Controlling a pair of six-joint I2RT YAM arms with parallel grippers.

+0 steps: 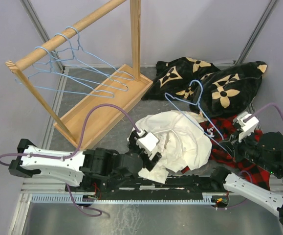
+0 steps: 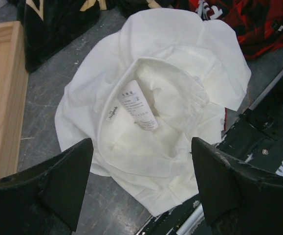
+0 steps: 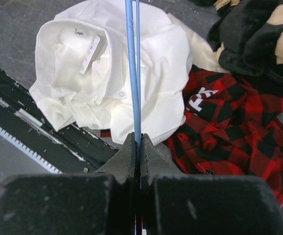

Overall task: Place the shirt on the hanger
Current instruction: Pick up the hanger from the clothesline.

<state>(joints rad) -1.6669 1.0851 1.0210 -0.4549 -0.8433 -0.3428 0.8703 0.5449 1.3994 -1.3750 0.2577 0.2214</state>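
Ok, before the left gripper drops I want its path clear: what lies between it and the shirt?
Nothing. In the left wrist view the open left gripper frames the shirt directly, with only bare grey table and the black rail at its near edge.

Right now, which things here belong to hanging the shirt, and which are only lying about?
For the job: the shirt, the hanger, the right gripper shut on it, the left gripper open over the shirt.
Lying about: the plaid garment, the black blanket, the spare hangers, the wooden rack.
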